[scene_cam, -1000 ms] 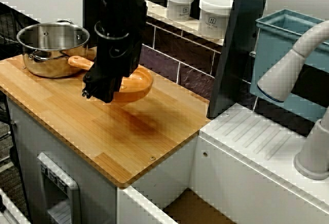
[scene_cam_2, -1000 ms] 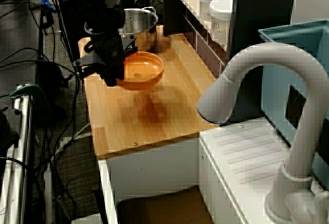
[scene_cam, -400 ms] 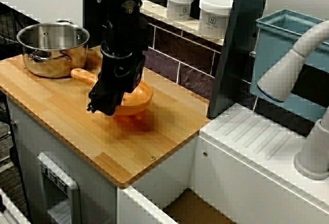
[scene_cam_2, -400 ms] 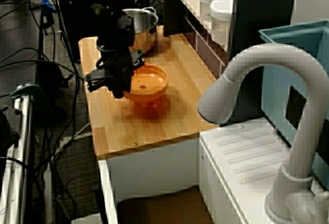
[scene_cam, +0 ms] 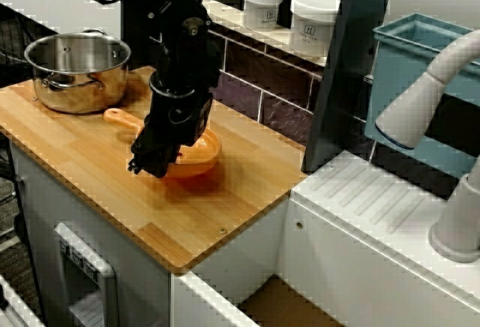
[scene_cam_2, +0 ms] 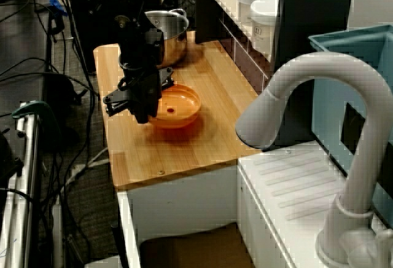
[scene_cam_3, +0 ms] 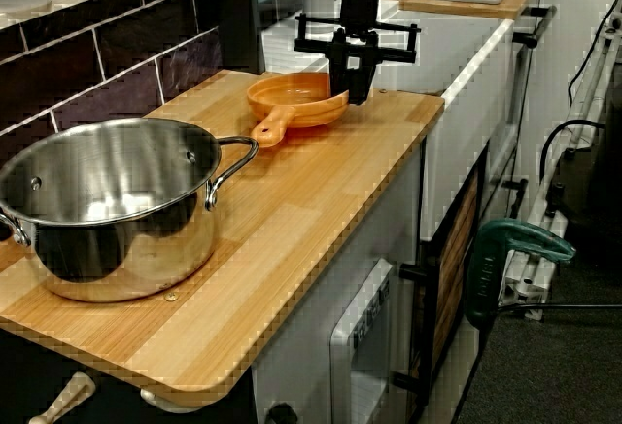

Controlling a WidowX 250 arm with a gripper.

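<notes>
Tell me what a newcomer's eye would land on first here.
The black gripper draws the eye first, at mid-counter, its jaws seemingly pinching the rim of an orange handled bowl that sits on the wooden countertop. Next comes the shiny steel pot at the end of the counter away from the sink. The big pale faucet looms in the foreground of the view from beside the sink.

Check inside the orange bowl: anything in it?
Nothing loose shows in the orange bowl: a bare orange floor with one small dark spot at its centre. The claw grips the rim and covers the part beneath it.
</notes>
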